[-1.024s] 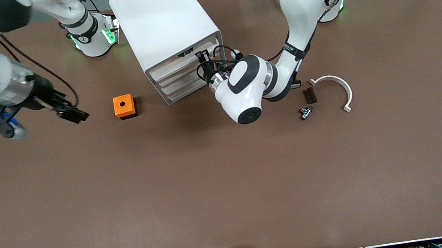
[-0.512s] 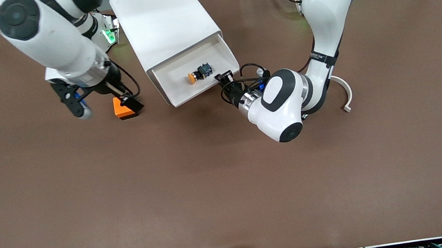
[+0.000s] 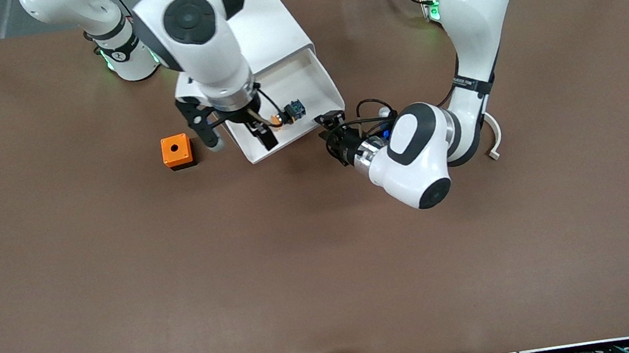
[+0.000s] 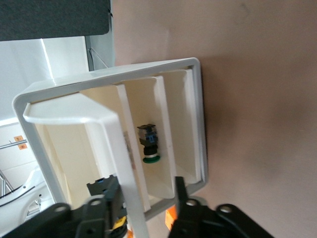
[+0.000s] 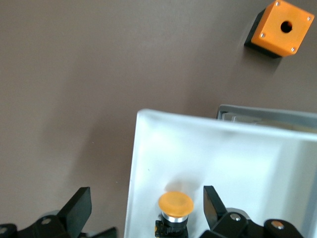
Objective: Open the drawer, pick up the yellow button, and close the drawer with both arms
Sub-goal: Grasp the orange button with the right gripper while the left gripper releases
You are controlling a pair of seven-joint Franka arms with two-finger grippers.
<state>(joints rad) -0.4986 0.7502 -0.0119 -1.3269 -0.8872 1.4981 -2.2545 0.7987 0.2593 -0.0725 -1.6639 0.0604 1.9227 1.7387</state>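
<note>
The uppermost drawer [image 3: 332, 95] stands pulled out of the white cabinet [image 3: 274, 22]. The button [image 3: 283, 117], with orange cap, black body and bluish rear, lies on its side in the drawer. My right gripper [image 3: 268, 138] hangs open just over the drawer. In the right wrist view the orange cap [image 5: 176, 203] sits between the spread fingers [image 5: 79, 206] of the right gripper [image 5: 146, 204], over the drawer floor [image 5: 223, 158]. My left gripper [image 3: 331, 128] is open at the drawer's front corner. In the left wrist view the left gripper [image 4: 143, 196] has the drawer's front wall [image 4: 114, 129] between its fingers.
An orange cube with a round hole [image 3: 175, 151] stands on the table beside the cabinet, toward the right arm's end, and shows in the right wrist view [image 5: 282, 27]. A white curved piece [image 3: 495, 136] lies by the left arm. A green-capped part [image 4: 150, 157] lies in a lower tray.
The drawer went from shut to pulled out, drawn by the left gripper. The right arm swung from the right arm's end of the table to over the drawer and the button.
</note>
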